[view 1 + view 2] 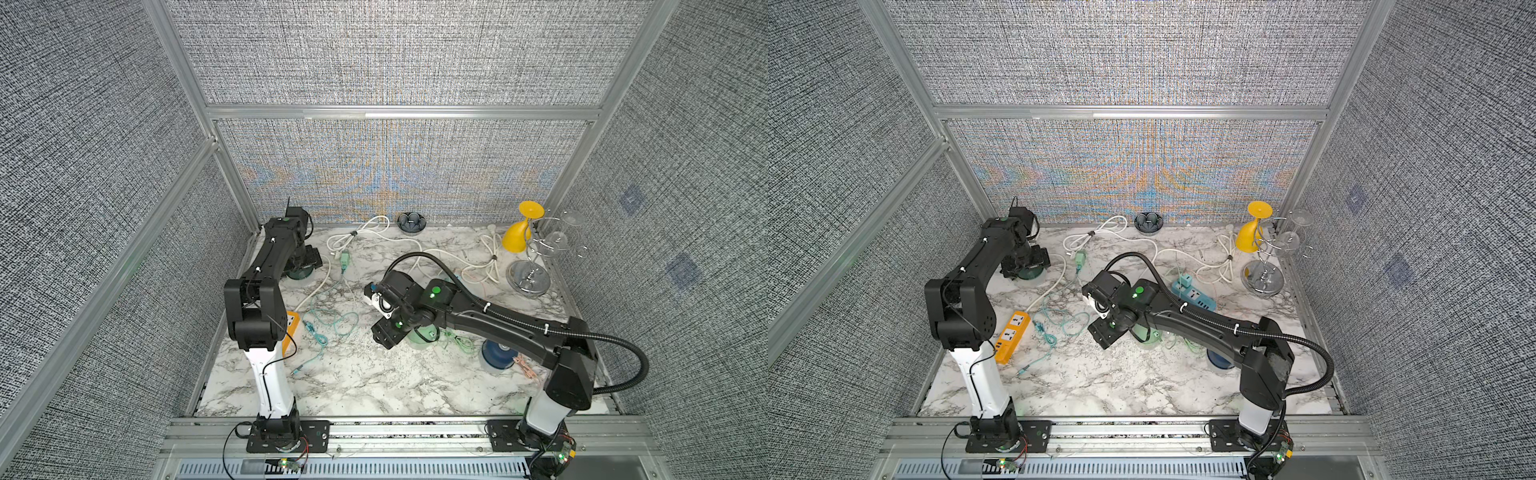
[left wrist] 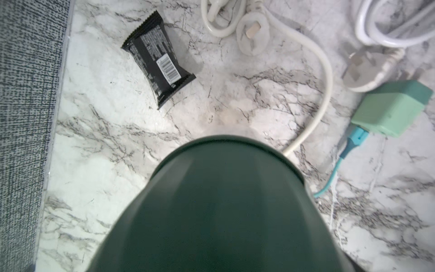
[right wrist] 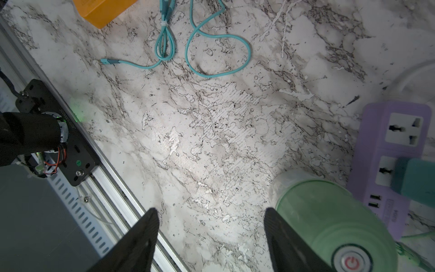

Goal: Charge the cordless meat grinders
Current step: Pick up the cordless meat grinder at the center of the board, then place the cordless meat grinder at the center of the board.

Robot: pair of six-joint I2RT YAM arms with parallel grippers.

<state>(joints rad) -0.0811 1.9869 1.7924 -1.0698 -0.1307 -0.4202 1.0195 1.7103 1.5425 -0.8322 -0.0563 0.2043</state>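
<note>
The dark green grinder stands at the back left and fills the near part of the left wrist view. My left gripper sits right over it in both top views; its fingers are hidden, so I cannot tell whether they touch it. The mint green grinder stands mid-table, its silver button with a red power mark showing. My right gripper hangs open beside it over bare marble, nothing between the fingers. The navy blue grinder stands under the right arm, partly hidden.
An orange power strip, a blue one and a purple one lie on the marble. Teal cables, white cords, a green adapter and a black packet are scattered. A glass rack stands back right.
</note>
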